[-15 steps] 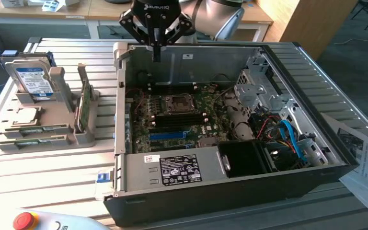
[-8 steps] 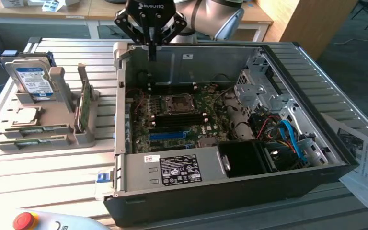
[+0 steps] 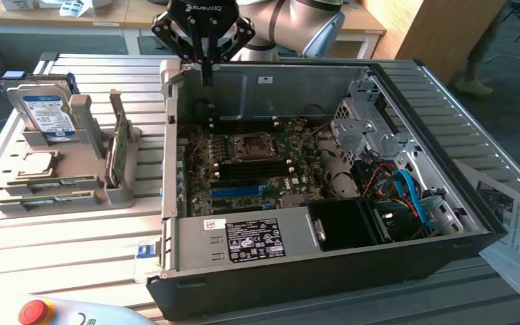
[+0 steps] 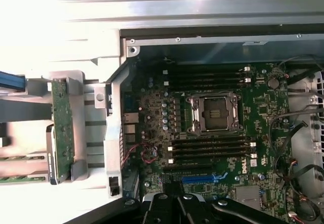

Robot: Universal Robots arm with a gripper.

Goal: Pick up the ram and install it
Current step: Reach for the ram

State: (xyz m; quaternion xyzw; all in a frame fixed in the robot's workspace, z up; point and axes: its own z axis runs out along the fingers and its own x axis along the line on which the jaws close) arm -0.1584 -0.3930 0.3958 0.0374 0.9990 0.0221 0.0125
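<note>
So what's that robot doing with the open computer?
The robot arm's gripper hangs shut, with nothing in it, over the far edge of the open computer case. The ram lies in the grey holder beside the case, not picked up yet. The motherboard sits inside the case.
</note>
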